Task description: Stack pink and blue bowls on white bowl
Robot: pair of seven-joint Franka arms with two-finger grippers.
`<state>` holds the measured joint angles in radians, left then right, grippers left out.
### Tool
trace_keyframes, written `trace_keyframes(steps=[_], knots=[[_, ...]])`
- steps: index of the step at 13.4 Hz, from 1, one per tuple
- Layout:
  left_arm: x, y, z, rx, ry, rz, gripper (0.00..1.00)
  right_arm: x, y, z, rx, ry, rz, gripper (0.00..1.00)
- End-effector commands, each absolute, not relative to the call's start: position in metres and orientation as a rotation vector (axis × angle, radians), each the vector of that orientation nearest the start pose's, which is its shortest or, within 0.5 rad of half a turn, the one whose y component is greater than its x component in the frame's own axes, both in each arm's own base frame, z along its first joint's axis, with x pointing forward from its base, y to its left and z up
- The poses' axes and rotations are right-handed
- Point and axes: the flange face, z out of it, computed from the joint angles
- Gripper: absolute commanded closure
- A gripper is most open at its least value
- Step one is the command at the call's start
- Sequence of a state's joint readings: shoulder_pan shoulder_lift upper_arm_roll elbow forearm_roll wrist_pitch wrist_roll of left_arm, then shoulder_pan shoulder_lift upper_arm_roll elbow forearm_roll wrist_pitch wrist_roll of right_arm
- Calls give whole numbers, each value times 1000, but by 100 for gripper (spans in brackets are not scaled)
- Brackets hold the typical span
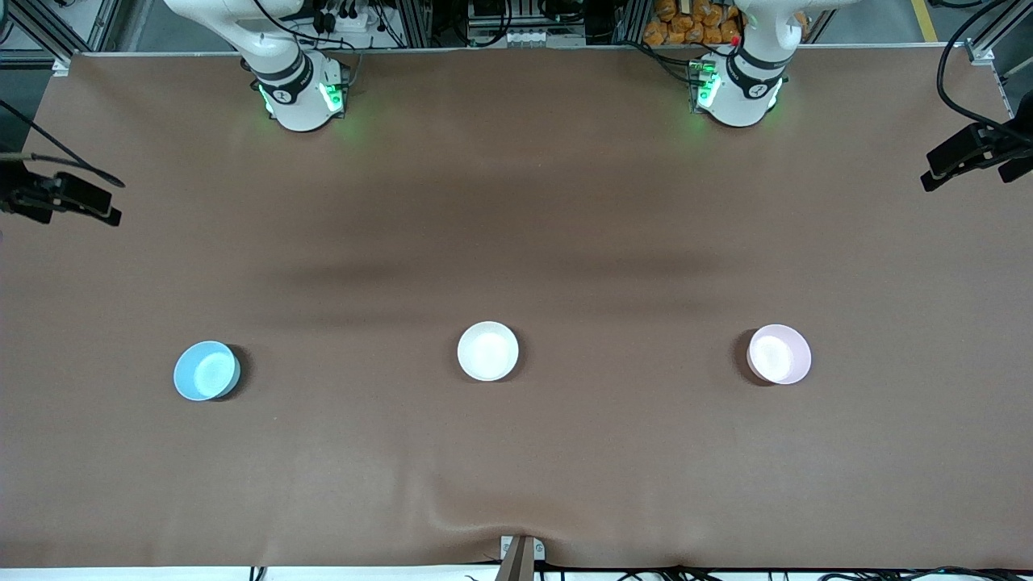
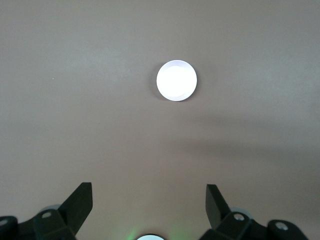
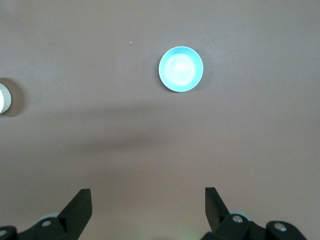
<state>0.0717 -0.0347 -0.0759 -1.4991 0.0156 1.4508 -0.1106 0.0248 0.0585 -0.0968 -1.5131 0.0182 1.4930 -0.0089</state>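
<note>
Three bowls stand upright in a row on the brown table. The light blue bowl [image 1: 207, 370] is toward the right arm's end, the white bowl [image 1: 487, 351] in the middle, and the pale pink bowl [image 1: 779, 354] toward the left arm's end. My left gripper [image 2: 149, 192] is open and empty, high over the table, with the pink bowl [image 2: 176, 80], washed whitish by glare, well ahead of it. My right gripper [image 3: 148, 196] is open and empty, high up, with the blue bowl [image 3: 181, 69] ahead and the white bowl's edge [image 3: 2, 99] at the frame border. Both grippers show in the front view.
The arm bases [image 1: 300, 93] [image 1: 736, 89] stand at the edge farthest from the front camera. My black grippers [image 1: 60, 198] [image 1: 976, 153] reach in at both ends of the table. A clamp [image 1: 520, 553] and a cloth wrinkle sit at the nearest edge.
</note>
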Motion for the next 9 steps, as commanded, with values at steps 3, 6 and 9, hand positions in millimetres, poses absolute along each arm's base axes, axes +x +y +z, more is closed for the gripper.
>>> trace_keyframes(steps=[3,6,9], knots=[[533,2,665,-3136,-163,31,0,579,-43,592,-3174,105,136,0],[533,3,666,-3136,-166,24,0,584,-44,582,-3182,104,154,0],[534,3,666,-3136,-166,17,0,588,-43,578,-3187,101,152,0]])
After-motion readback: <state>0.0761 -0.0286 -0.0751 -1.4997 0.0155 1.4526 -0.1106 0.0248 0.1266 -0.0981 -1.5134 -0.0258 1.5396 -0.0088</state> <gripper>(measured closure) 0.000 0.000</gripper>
